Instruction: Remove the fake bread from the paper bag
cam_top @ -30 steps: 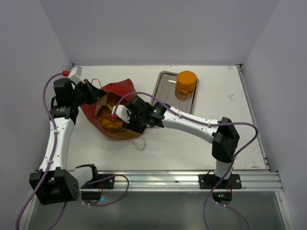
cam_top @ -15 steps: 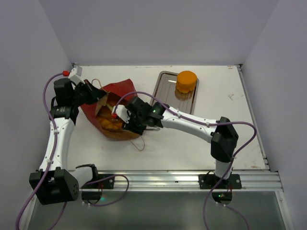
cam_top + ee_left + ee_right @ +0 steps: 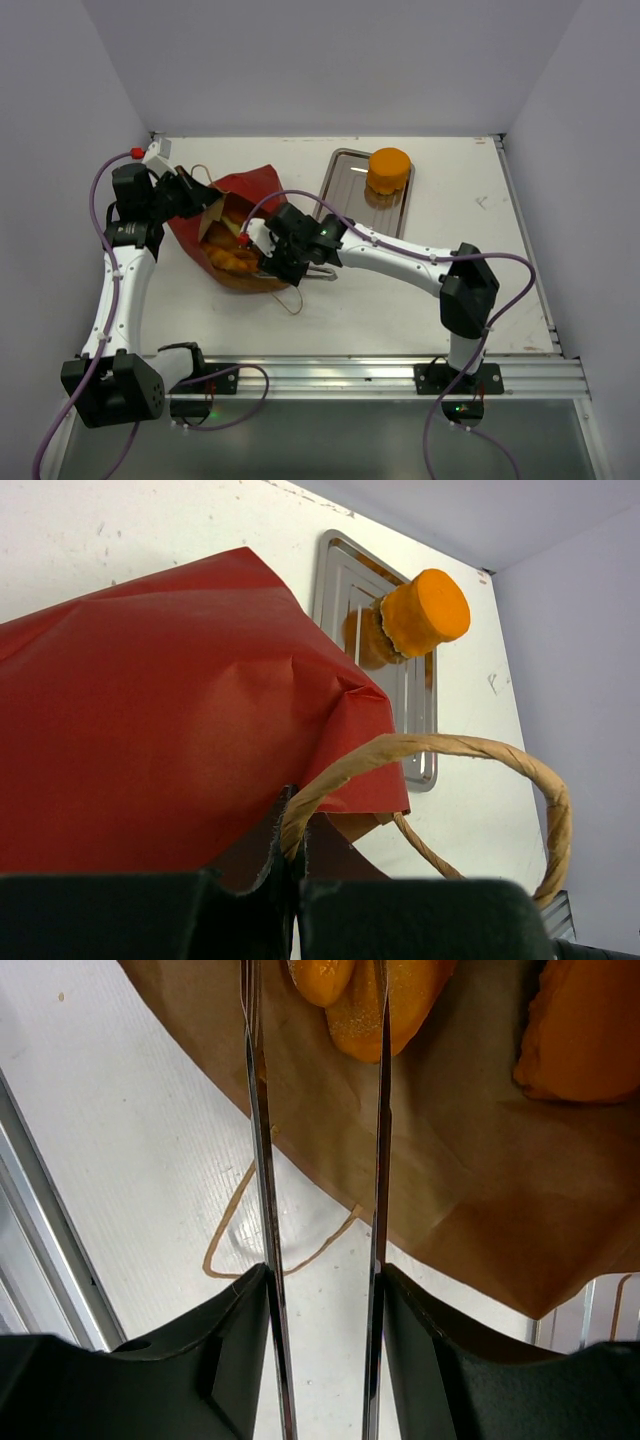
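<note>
The paper bag (image 3: 252, 185) lies on its side at the left, red outside, its brown inside facing the near right. Several golden-orange bread pieces (image 3: 226, 256) lie in its mouth. My left gripper (image 3: 200, 197) is shut on the bag's upper rim and cord handle (image 3: 450, 745), with the red bag wall (image 3: 180, 710) just beyond the jaws. My right gripper (image 3: 252, 250) is open, holding thin metal tongs that reach into the bag's mouth. A small bread piece (image 3: 322, 980) lies between the tongs' tips, a longer one (image 3: 415, 1000) just beyond the right prong, and another (image 3: 585, 1030) farther right.
A metal tray (image 3: 345, 190) stands right of the bag with a round orange bun (image 3: 388, 170) on its far end; both also show in the left wrist view, the tray (image 3: 335, 580) and the bun (image 3: 425, 615). The bag's second cord handle (image 3: 293, 298) lies on the table.
My right gripper has shifted slightly down at the bag's mouth. The left arm and the bag have stayed put.
</note>
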### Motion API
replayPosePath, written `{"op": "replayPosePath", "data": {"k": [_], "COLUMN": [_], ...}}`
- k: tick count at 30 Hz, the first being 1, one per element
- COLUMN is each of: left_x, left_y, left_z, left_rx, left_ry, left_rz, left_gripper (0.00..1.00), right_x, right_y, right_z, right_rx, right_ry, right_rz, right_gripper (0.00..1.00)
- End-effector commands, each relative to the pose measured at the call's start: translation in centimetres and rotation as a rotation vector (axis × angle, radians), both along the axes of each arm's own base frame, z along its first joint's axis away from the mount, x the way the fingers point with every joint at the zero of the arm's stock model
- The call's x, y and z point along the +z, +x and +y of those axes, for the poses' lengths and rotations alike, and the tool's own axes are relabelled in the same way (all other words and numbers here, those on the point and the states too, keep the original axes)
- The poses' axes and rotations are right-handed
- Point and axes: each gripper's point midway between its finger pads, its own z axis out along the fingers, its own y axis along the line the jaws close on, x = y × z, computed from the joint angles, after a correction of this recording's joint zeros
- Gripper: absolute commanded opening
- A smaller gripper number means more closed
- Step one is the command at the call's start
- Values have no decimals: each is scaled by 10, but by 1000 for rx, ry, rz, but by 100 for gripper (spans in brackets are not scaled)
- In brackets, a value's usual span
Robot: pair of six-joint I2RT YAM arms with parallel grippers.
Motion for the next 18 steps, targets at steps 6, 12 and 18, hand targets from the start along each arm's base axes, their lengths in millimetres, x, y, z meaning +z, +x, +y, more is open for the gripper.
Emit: {"op": "replayPosePath", "data": {"k": [6, 12, 18], "left_x": [9, 9, 9], "left_y": [-4, -4, -5], "left_z": [-3, -3, -3], "left_rx": [-18, -18, -16], "left_ry": [-15, -16, -15], "left_rz": [-29, -30, -33], "left_gripper": [0, 0, 0], "right_x": [35, 25, 22], "right_y": [-2, -4, -3], "right_z": [2, 4, 6], "right_rx": [-52, -57, -50], "right_ry": [127, 126, 130], "right_rz": [39, 91, 116], "right_gripper": [49, 46, 25]}}
